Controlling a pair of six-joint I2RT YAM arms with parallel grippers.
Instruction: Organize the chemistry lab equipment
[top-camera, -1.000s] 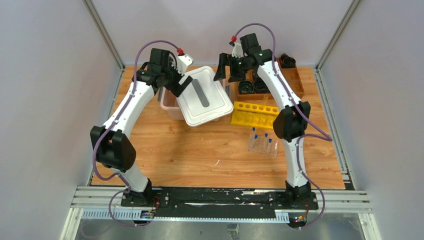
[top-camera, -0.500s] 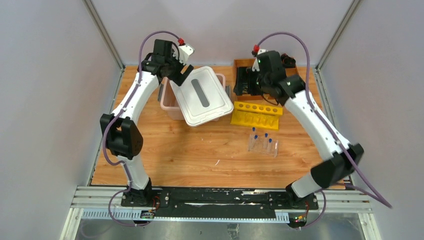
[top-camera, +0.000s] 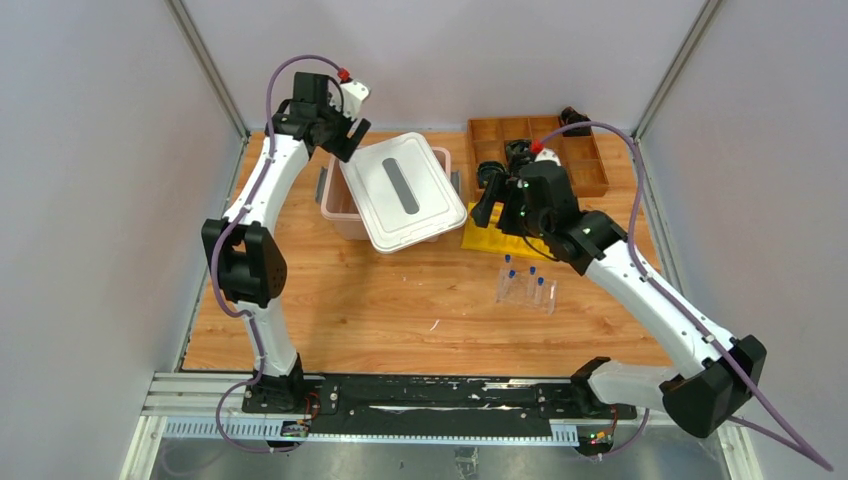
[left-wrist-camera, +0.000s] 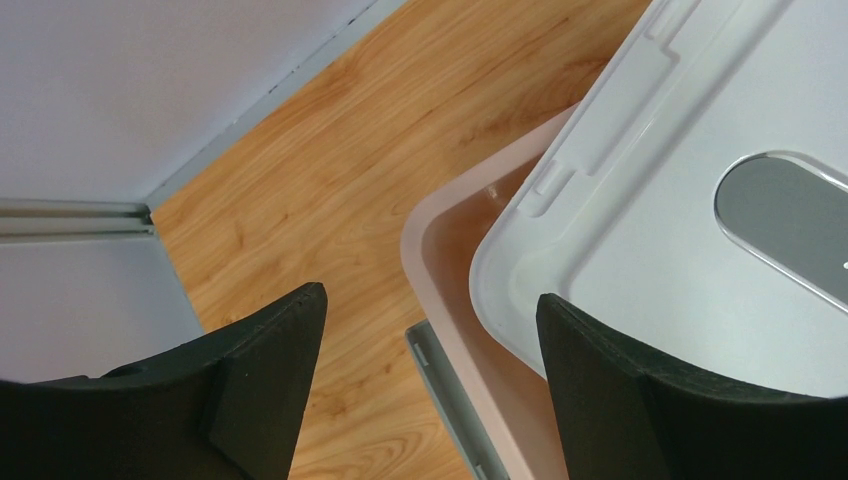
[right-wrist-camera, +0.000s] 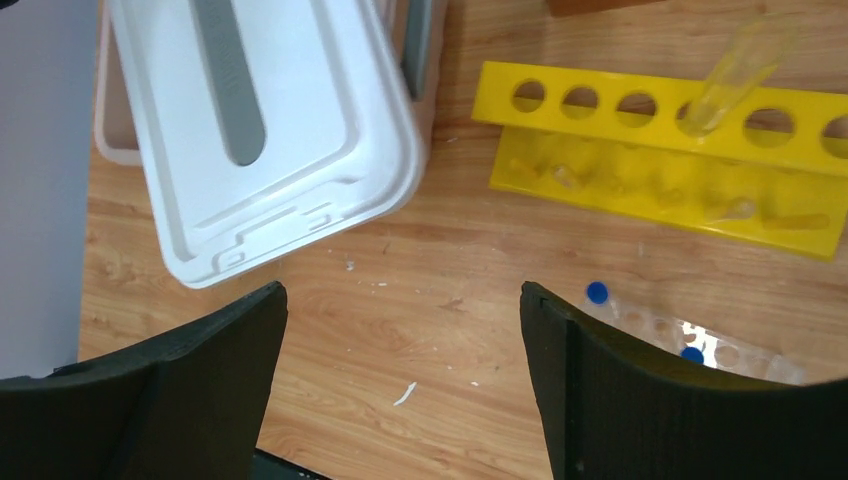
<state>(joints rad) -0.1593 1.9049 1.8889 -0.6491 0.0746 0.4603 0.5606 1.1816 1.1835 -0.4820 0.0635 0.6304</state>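
Small clear tubes with blue caps stand in a clear tube rack (top-camera: 525, 286) on the wood table, right of centre; one blue cap (right-wrist-camera: 597, 291) shows beside my right finger. A yellow rack (right-wrist-camera: 660, 160) holds one clear tube (right-wrist-camera: 738, 68) leaning in a hole. My right gripper (top-camera: 497, 208) (right-wrist-camera: 400, 300) hovers open over bare wood between the yellow rack and the bin, holding nothing. My left gripper (top-camera: 348, 140) (left-wrist-camera: 430, 310) is open above the far left corner of the pink bin (left-wrist-camera: 440, 250), empty. Funnel, jar and triangle are out of view.
A white lid (top-camera: 405, 190) lies askew on the pink bin, leaving its left edge uncovered. A wooden compartment tray (top-camera: 590, 165) with black coiled bundles (top-camera: 575, 118) stands at the back right. Grey walls close in the table's sides and back.
My right arm has pulled back from the wooden tray toward the near side, over the yellow rack. My left gripper has moved off the lid toward the far left corner.
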